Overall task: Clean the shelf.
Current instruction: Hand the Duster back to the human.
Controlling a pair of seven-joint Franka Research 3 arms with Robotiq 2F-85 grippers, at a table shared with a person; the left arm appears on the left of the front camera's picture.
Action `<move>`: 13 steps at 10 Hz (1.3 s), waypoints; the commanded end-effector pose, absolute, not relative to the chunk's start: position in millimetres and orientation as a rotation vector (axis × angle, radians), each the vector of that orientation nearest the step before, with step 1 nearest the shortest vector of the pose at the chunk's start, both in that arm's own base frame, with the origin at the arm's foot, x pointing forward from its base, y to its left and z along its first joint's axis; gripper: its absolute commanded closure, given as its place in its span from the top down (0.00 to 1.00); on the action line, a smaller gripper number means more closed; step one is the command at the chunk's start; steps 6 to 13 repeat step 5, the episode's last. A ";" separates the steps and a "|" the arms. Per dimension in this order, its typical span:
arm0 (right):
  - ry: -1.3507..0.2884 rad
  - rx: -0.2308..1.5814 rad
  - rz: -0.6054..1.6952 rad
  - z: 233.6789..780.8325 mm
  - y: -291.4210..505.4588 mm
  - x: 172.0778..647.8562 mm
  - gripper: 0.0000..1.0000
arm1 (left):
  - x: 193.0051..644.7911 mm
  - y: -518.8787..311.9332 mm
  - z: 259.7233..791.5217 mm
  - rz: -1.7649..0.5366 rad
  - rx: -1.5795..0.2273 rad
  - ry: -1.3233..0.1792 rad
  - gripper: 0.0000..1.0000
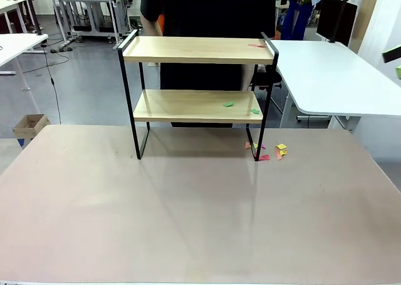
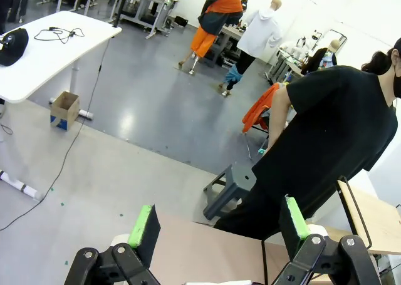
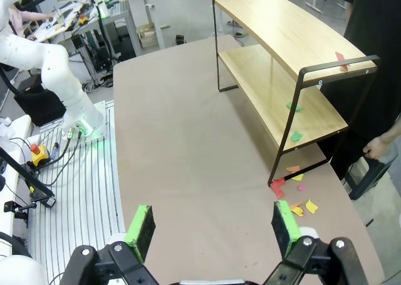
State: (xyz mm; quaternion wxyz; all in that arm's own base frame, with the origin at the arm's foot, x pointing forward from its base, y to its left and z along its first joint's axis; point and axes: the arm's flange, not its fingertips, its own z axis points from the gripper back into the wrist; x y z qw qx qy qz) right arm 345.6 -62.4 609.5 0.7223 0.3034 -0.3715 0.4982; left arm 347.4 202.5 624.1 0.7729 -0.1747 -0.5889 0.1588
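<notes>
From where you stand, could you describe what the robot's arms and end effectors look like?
Both end effectors are black, two-fingered, with bright green pads: left end effector, right end effector. The left arm is glossy white with rounded joints and a green light at its base.

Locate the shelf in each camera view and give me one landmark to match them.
Front view: the shelf stands upper centre, at the table's far edge.
Left wrist view: one corner of it shows at the right edge, beside the person in black.
Right wrist view: it runs across the upper right.
Shared landmark: the person in black, directly behind the shelf.
</notes>
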 end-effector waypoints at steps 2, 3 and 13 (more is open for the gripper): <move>-0.843 0.683 1.099 611.6 -61.2 346.1 1.00 | 347.5 202.6 622.0 0.338 -0.369 -1.282 1.00; -0.843 0.683 1.099 611.6 -61.2 346.1 1.00 | 347.5 202.6 622.0 0.338 -0.369 -1.282 1.00; -0.843 0.683 1.099 611.6 -61.2 346.1 1.00 | 347.5 202.6 622.0 0.338 -0.369 -1.282 1.00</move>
